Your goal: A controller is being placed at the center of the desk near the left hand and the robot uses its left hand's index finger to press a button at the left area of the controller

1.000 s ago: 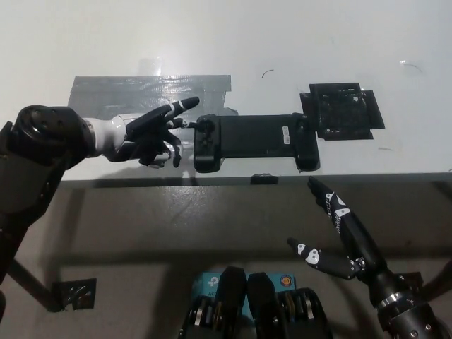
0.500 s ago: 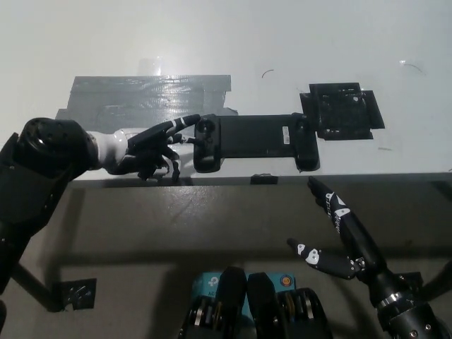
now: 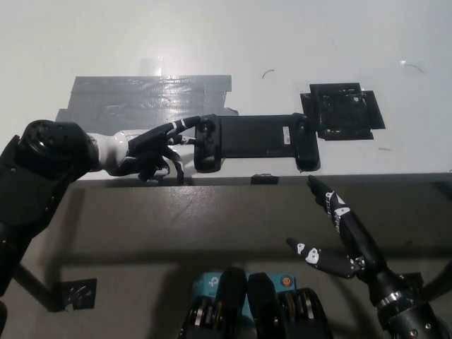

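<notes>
Controller (image 3: 254,141): long flat black slab with rounded grips at both ends, matte plastic, small white label right of its middle. It lies flat, lengthwise, near the front edge of the white desk (image 3: 296,42), roughly centre of view.

Left hand (image 3: 152,147) sits at the controller's left end, over the desk edge. One finger (image 3: 185,124) is stretched out straight, its tip at the upper corner of the left grip, touching or just about — can't resolve actual contact. Remaining fingers curl under loosely; it grasps nothing.

Right hand (image 3: 337,233) hangs below the desk edge, lower right, one fingertip just in front of the controller's right grip, fingers splayed, holding nothing.

Behind the left hand: wide patch of shiny grey tape (image 3: 148,95), wrinkled, overlapping strips stuck to the desk. Right of the controller: squarish black tape patch (image 3: 342,111), rough texture, ragged edges, just beside the right grip.
</notes>
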